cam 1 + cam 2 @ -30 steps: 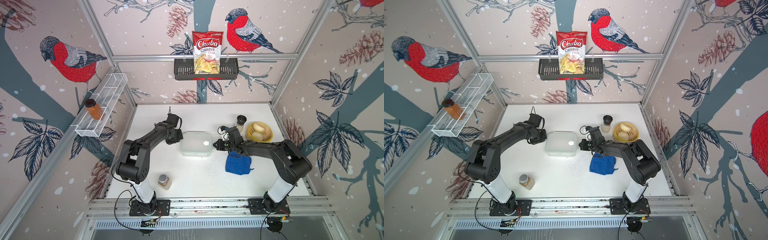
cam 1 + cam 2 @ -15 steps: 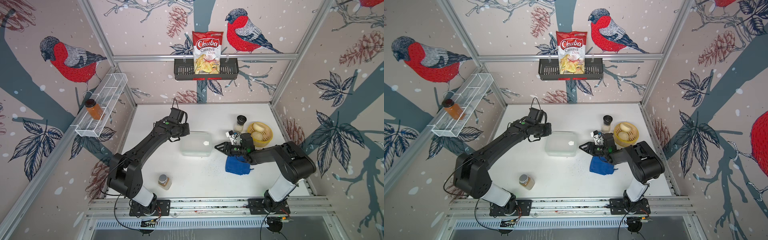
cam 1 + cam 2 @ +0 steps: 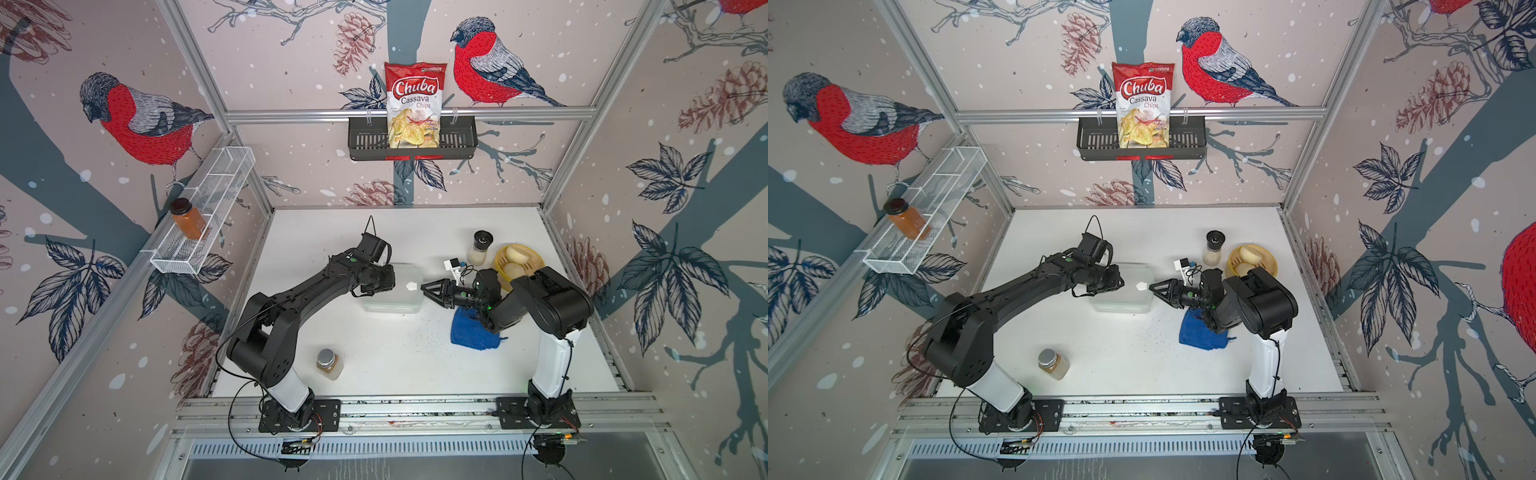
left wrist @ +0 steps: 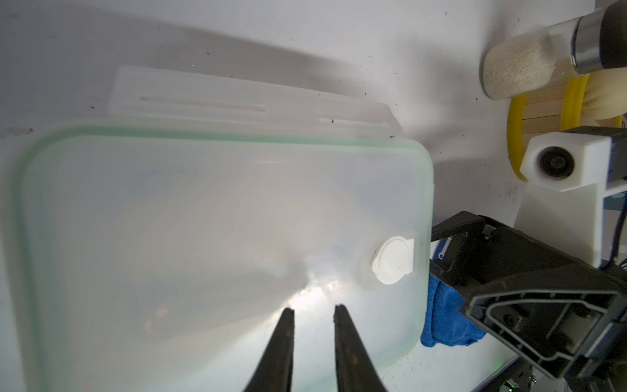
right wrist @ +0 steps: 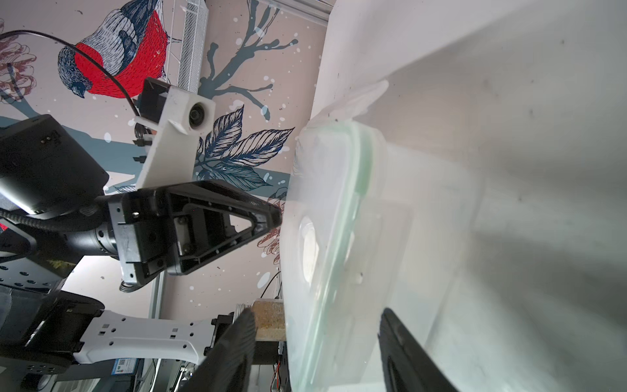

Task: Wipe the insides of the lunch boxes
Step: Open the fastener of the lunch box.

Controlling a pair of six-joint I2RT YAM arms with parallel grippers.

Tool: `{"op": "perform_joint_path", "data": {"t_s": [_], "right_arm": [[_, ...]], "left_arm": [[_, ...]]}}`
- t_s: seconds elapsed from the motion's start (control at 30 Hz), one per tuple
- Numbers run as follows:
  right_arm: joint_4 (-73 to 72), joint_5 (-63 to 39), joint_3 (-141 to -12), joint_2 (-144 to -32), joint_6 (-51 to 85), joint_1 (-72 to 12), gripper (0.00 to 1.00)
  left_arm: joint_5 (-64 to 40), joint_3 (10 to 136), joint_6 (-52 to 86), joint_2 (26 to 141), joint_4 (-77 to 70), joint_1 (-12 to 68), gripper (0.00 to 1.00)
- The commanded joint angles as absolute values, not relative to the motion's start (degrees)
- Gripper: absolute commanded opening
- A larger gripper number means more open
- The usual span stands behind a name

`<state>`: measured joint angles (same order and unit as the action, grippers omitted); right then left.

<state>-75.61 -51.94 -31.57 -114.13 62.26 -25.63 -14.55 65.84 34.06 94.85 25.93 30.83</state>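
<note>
Position: lunch box [image 3: 390, 291] at mid-tabletop [image 3: 395, 374], between the two arms, with the lid [image 4: 217, 237] seated on it. The blue cloth [image 3: 473, 332] lies beside it under the right arm and is not gripped.

Left gripper [image 4: 314, 310]: jaws held just above the lid, parted by a narrow gap, with nothing between them. Right gripper [image 5: 317, 312]: jaws spread wide, straddling the box's end near the white spot [image 4: 393, 259]. Contact cannot be confirmed.

Risks, as judged:
- The box is light and is not seen to be pinned. If the lid edge is pulled by the right jaws, the whole box may be lifted or dragged rather than opened.
- A slipped grip on smooth plastic could send the box sliding towards the left arm.
- The grinder [image 3: 480, 249] and yellow basket [image 3: 532, 253] stand near the right arm and could be knocked by a wide swing.

Views:
- The green seal and an unfolded latch flap [image 4: 251, 101] are shown in both wrist views, the left jaw gap only in the left wrist view.
- The right jaws' straddle is shown edge-on only in the right wrist view.
- The overall layout is given only in the top views, where the left jaws are hidden by the wrist.
</note>
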Motion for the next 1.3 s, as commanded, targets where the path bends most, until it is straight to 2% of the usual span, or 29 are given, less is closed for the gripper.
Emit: {"op": "perform_joint_path", "data": {"t_s": [0.0,0.1,0.37,0.67,0.73,0.83,0.9,1.2,1.27], "right_arm": [[-80.71,-51.83,-32.17,-116.09,64.09,-25.79,0.59],[-85.01,-52.1,-32.3,-118.42,66.58,-25.84,0.59],[-87.97,-51.77,-33.35,-120.45,68.61,-26.04,0.57],[-91.05,-51.77,-33.47,-120.31,70.11,-26.23,0.35],[-90.96,-51.99,-33.9,-120.8,70.22,-26.43,0.37],[-89.0,-51.24,-34.04,-121.13,69.45,-26.63,0.5],[-86.8,-50.45,-33.77,-120.81,67.97,-26.7,0.54],[-79.84,-49.98,-35.75,-120.25,64.08,-27.86,0.55],[-79.83,-49.81,-35.82,-120.19,64.07,-28.14,0.53]], "left_arm": [[-16.06,65.77,34.01,96.89,24.17,31.23,0.1],[-16.54,65.07,34.24,98.74,24.04,31.28,0.0],[-16.27,64.18,34.73,100.0,23.82,31.46,0.0],[-16.04,63.74,34.81,101.14,23.87,31.64,0.0],[-16.34,63.39,34.89,101.62,23.39,31.81,0.0],[-16.56,62.47,35.13,102.43,22.49,31.99,0.0],[-17.13,61.63,35.5,102.74,21.44,32.05,0.0],[-17.92,60.32,35.86,103.84,19.74,32.33,0.0],[-17.99,60.17,35.94,103.89,19.47,32.34,0.0]]}}
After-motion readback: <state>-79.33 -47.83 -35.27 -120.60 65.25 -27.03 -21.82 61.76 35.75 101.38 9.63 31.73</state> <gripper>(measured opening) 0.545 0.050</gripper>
